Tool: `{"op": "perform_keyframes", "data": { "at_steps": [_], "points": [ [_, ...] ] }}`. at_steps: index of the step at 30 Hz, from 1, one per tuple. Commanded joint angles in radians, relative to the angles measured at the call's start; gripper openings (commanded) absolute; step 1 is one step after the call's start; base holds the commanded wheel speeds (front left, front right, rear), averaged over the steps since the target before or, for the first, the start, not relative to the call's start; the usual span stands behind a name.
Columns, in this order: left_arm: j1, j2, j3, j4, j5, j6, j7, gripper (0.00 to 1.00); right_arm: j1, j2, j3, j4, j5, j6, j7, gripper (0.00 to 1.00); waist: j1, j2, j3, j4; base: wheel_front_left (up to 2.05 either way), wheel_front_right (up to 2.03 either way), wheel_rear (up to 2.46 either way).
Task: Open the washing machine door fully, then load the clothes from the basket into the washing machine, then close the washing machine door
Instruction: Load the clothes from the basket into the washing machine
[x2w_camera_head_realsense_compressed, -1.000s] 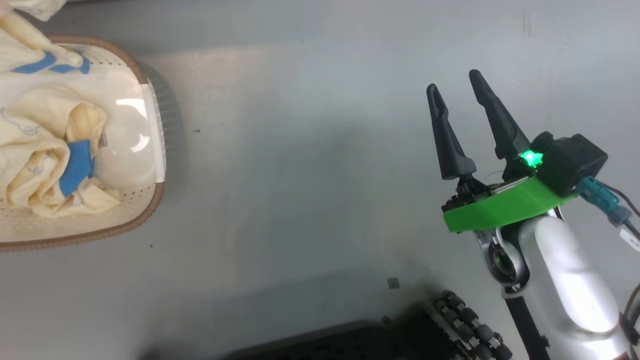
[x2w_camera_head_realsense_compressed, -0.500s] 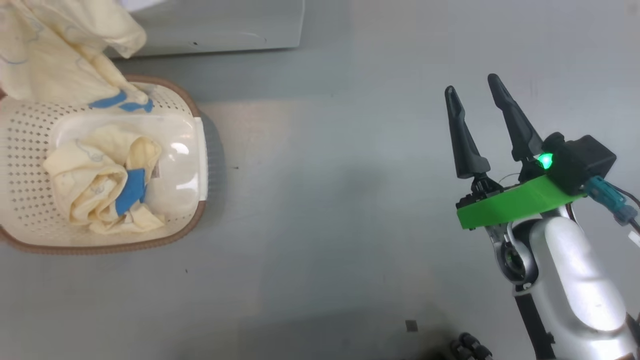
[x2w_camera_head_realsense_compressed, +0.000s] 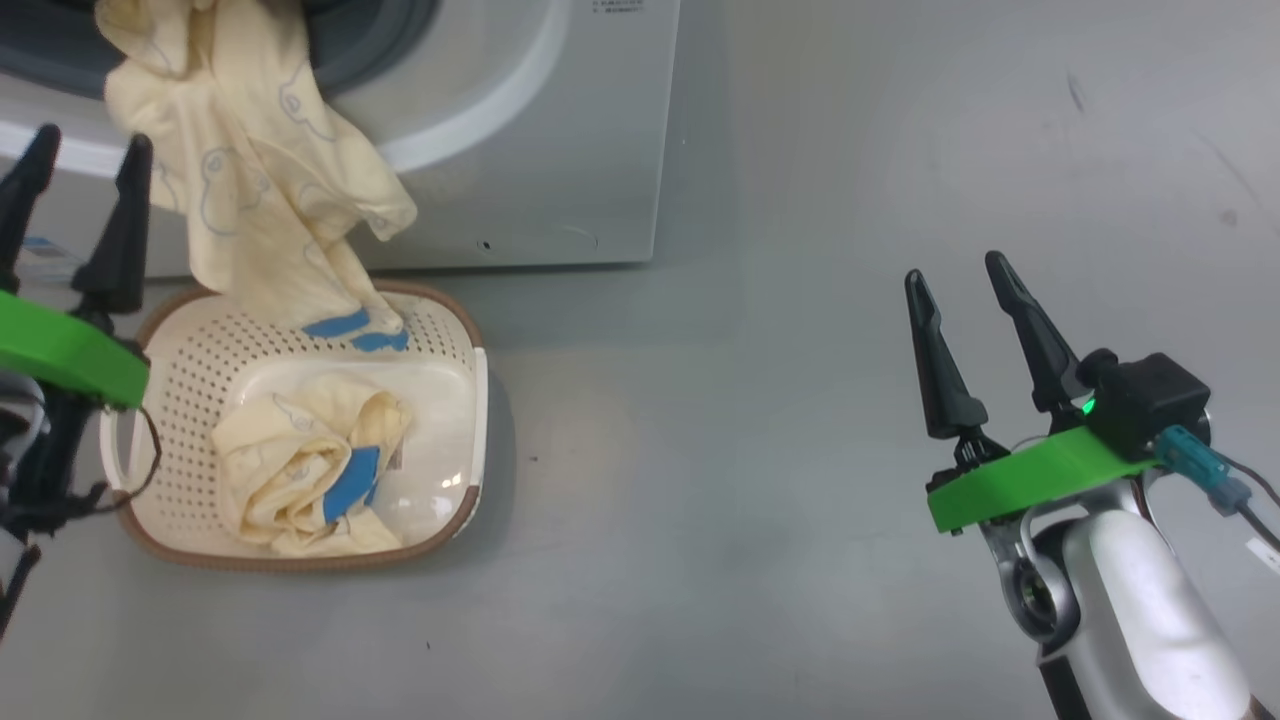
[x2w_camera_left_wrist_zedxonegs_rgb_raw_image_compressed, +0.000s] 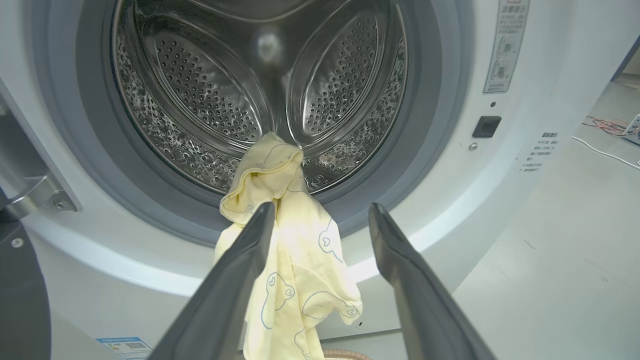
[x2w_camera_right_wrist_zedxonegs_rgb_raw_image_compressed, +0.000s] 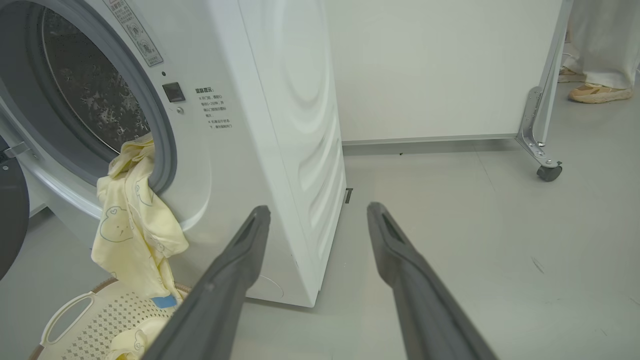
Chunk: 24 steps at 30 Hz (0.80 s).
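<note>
The washing machine (x2w_camera_head_realsense_compressed: 560, 150) stands with its door (x2w_camera_left_wrist_zedxonegs_rgb_raw_image_compressed: 20, 300) swung open at the left edge of the left wrist view. One piece of the clothes (x2w_camera_head_realsense_compressed: 250, 200) hangs from the steel drum (x2w_camera_left_wrist_zedxonegs_rgb_raw_image_compressed: 210, 100) over the grey gasket, its blue-trimmed end reaching into the basket (x2w_camera_head_realsense_compressed: 190, 350). A second bundled piece (x2w_camera_head_realsense_compressed: 300, 480) lies on the basket floor. My left gripper (x2w_camera_head_realsense_compressed: 88, 150) is open just left of the hanging piece, holding nothing. My right gripper (x2w_camera_head_realsense_compressed: 955, 272) is open over bare floor, far right of the basket.
In the right wrist view a white partition on a castor (x2w_camera_right_wrist_zedxonegs_rgb_raw_image_compressed: 547, 172) stands behind the machine. A person's feet (x2w_camera_right_wrist_zedxonegs_rgb_raw_image_compressed: 595, 90) show beyond the partition. Grey floor lies between the basket and my right arm.
The head camera has swung up and left, bringing the washing machine front and my left gripper into view. My right gripper stays open; the cloth still hangs into the basket.
</note>
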<state>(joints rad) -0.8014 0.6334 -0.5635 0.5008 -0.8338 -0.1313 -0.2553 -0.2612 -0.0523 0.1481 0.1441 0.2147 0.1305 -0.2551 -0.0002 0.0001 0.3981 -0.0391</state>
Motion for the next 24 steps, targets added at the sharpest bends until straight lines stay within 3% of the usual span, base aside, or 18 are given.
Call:
{"op": "perform_keyframes", "data": {
  "at_steps": [1, 5, 14, 24],
  "points": [
    [0.028, 0.040, 0.080, -0.039, 0.038, 0.001, -0.006, 1.00, 0.018, 0.002, 0.019, -0.024, -0.007, 0.000, -0.007, 1.00, 0.0002, -0.0001, -0.081, 0.017, 0.00, 0.00, 0.00],
    [0.151, 0.018, 0.149, -0.095, 0.126, 0.008, -0.006, 1.00, 0.040, 0.002, 0.030, -0.018, 0.000, 0.000, -0.007, 1.00, 0.0002, -0.0001, -0.141, 0.014, 0.00, 0.00, 0.00],
    [0.416, -0.073, 0.309, -0.219, 0.192, 0.030, -0.006, 1.00, 0.079, 0.002, 0.050, -0.001, 0.019, 0.000, -0.007, 1.00, 0.0002, -0.0001, -0.238, -0.002, 0.00, 0.00, 0.00],
    [0.578, -0.141, 0.373, -0.327, 0.277, 0.052, -0.006, 1.00, 0.119, 0.002, 0.057, 0.011, 0.023, 0.000, -0.007, 1.00, 0.0002, -0.0001, -0.294, -0.008, 0.00, 0.00, 0.00]
  ]
}}
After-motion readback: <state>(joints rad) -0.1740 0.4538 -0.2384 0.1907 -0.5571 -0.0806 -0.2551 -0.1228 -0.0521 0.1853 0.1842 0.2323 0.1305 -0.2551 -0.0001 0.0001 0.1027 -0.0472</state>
